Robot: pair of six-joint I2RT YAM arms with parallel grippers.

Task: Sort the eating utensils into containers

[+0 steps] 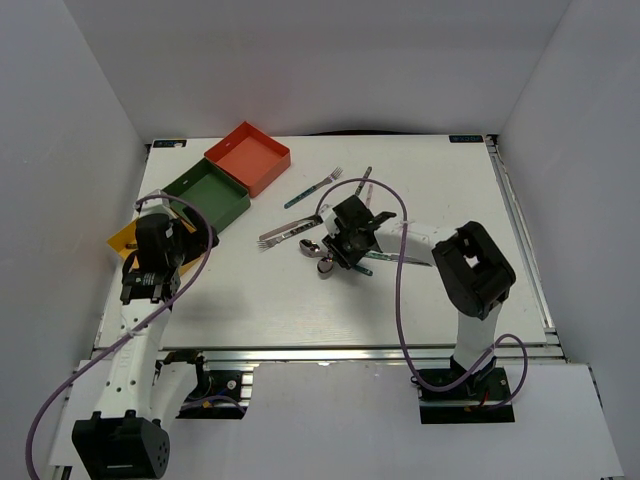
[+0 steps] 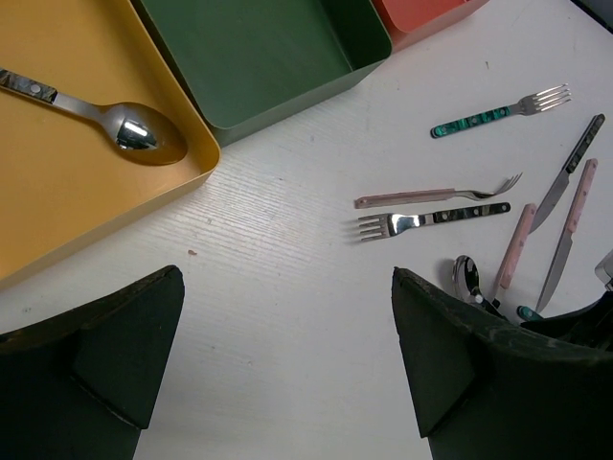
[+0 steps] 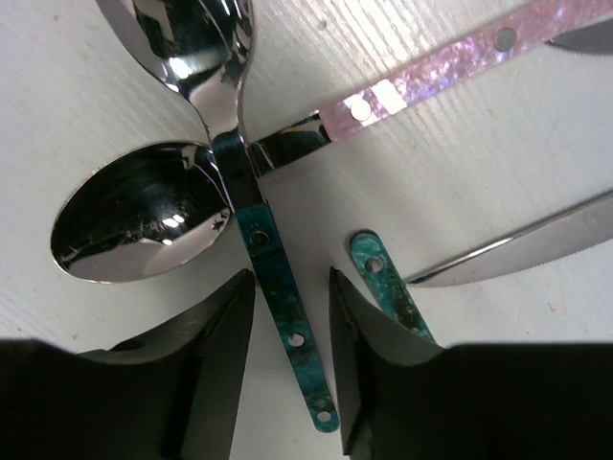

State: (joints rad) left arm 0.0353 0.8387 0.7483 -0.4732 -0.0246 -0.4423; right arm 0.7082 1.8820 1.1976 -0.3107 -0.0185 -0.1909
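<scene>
Table (image 1: 300, 310): white, carries all items. Red-orange tray (image 1: 248, 156) and green tray (image 1: 208, 193) lie beyond the left jaws. Yellow tray (image 2: 57, 192) lies just ahead of them to the left, holding a lone spoon (image 2: 115, 120).

Left jaws: wide open, nothing between them.

Right jaws: part-open, straddling the handle of the teal-handled spoon (image 3: 273, 278) on the table, gaps visible either side. Pink-handled spoon (image 3: 134, 225) lies just left of them, teal-handled knife (image 3: 383, 278) just right.

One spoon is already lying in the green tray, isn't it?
Not quite. The spoon is lying in the yellow tray, not in the green tray next to it. The left wrist view shows it best.
</scene>
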